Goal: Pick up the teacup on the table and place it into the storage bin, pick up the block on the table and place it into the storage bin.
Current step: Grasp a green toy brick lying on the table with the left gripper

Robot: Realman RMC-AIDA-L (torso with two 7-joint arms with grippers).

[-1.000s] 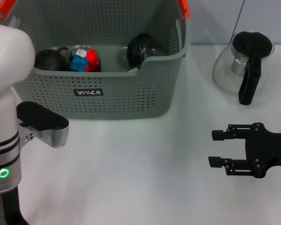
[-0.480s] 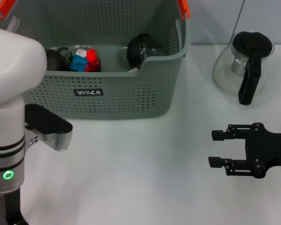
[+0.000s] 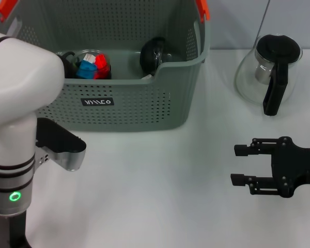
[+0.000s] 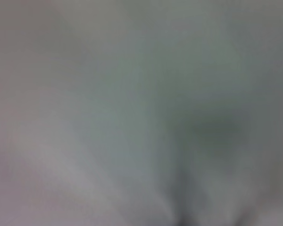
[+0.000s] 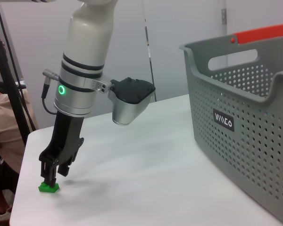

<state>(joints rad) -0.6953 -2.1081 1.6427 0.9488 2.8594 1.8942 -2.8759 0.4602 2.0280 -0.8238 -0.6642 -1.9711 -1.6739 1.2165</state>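
The white table (image 3: pixel 160 196) lies bare across its middle, with open room between the two arms; in the right wrist view its near corner and edge show, and the green block (image 5: pixel 48 188) sits close to that corner. There is one storage bin (image 3: pixel 124 98), standing at the far left of the table, with two orange handle clips visible on its rim. Inside it I count two dark rounded pieces and one clear cup holding red and blue bits (image 3: pixel 92 64); which of these is the teacup I cannot tell. One glass teapot (image 3: pixel 268 72) stands at the far right, well apart from the bin. One green block is visible, seen only from the right wrist camera. The left gripper (image 5: pixel 51 176) points down at a slant right over that block, its fingertips at the block's top, fingers drawn narrow around it; whether they truly pinch it I cannot tell. The right gripper (image 3: pixel 238 165) hovers low at the right side, fingers spread apart and holding nothing.
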